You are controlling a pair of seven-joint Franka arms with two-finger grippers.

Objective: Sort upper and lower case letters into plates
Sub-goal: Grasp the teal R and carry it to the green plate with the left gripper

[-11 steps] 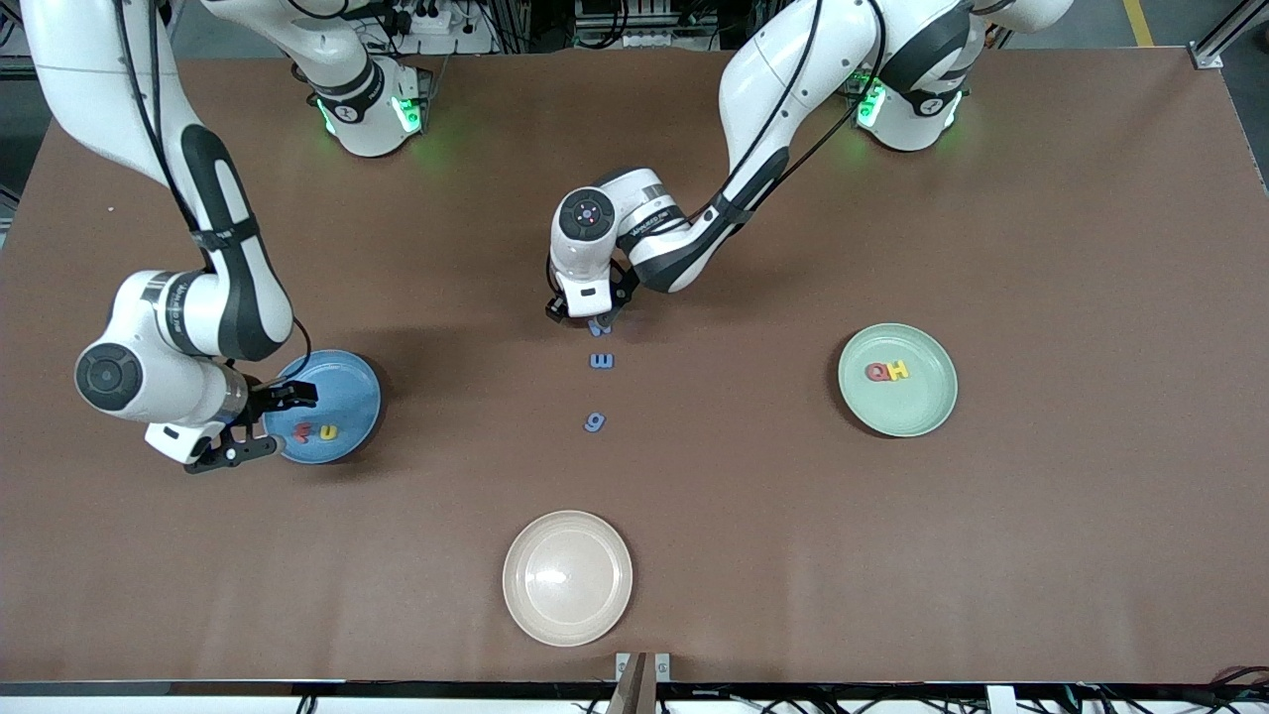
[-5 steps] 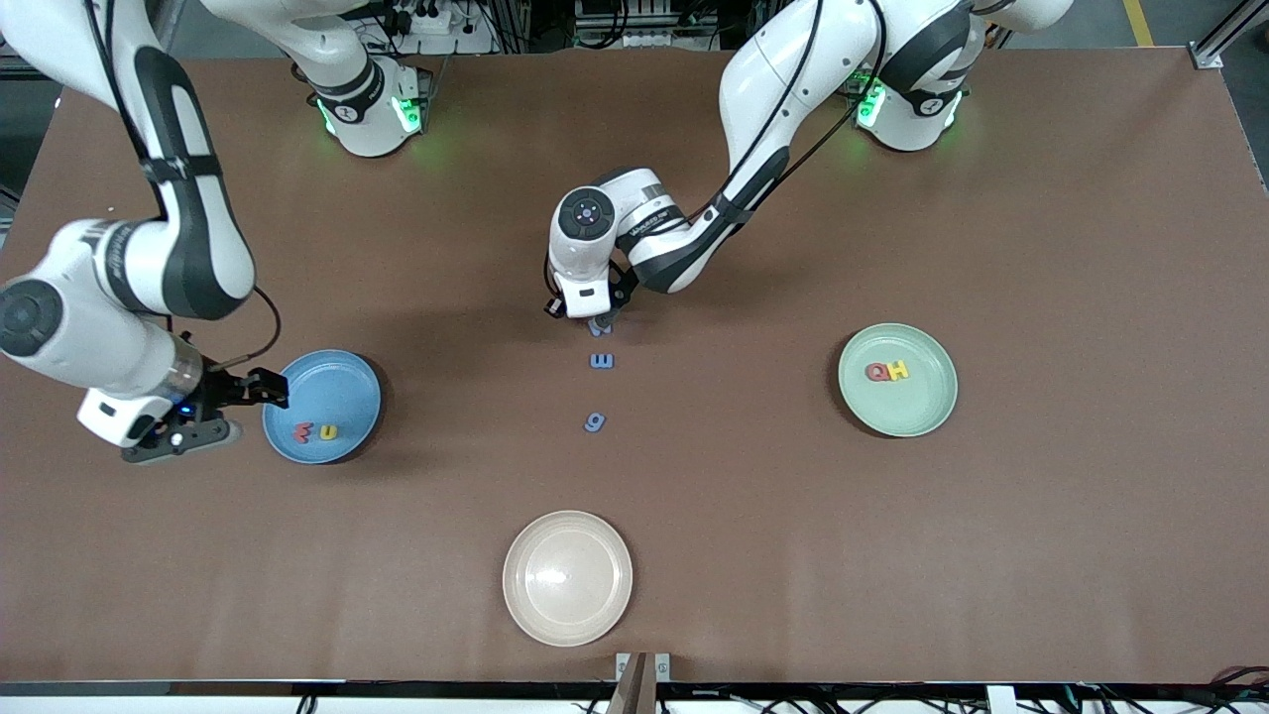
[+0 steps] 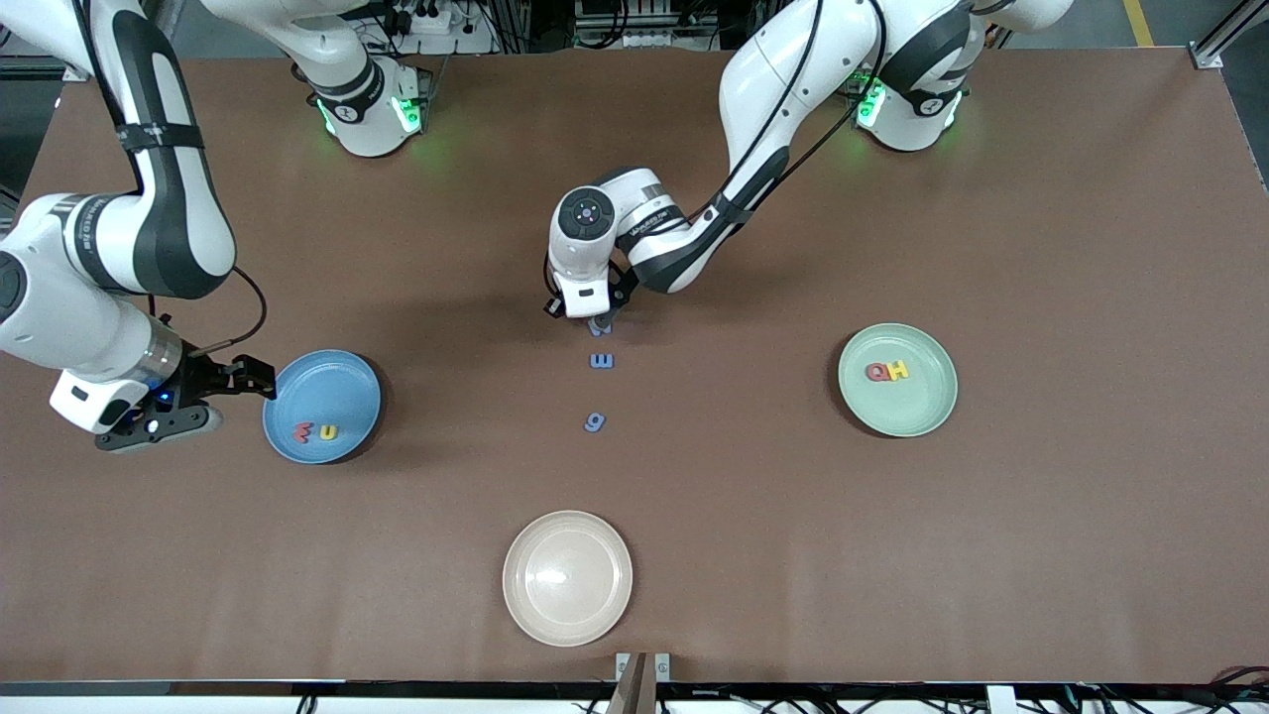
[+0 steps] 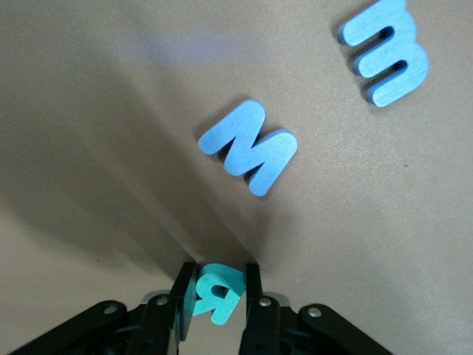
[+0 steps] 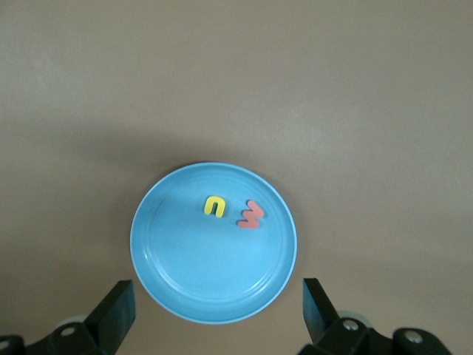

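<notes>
- The brown matte surface point(image 3: 892, 555) carries everything, with both arms reaching in from their bases.
- Three round shallow plastic plates come next. The sky blue plate point(image 3: 347, 382) sits toward the right arm's end, the pale mint green plate point(image 3: 917, 407) toward the left arm's end, and a cream plate point(image 3: 567, 578), bare inside, sits nearest the front camera.
- The right end effector point(image 3: 213, 397) is beside the sky blue plate, off its rim on the right arm's side, fingers spread wide and holding nothing. That arm is still moving, rising away from the plate.
- The left end effector point(image 4: 218, 296) is down at the middle of the surface, fingers narrowed onto a small teal foam letter R point(image 4: 216, 293), pinching it across its body.
- Loose on the surface just beside it are a blue foam capital M point(image 4: 250, 146) and a blue foam lowercase m point(image 4: 386, 50), and a little blue g-like piece point(image 3: 594, 422) lies nearer the front camera.
- Already sorted: a yellow u point(image 3: 328, 431) and a red zigzag piece point(image 3: 302, 431) in the blue plate, a red Q point(image 3: 876, 372) and a yellow H point(image 3: 898, 370) in the green one.
- Handling guess: these pieces look featherlight, soft and a bit squishy, so a gentle pinch across the middle should do. Grab a corner and the letter could twist or pop out.
</notes>
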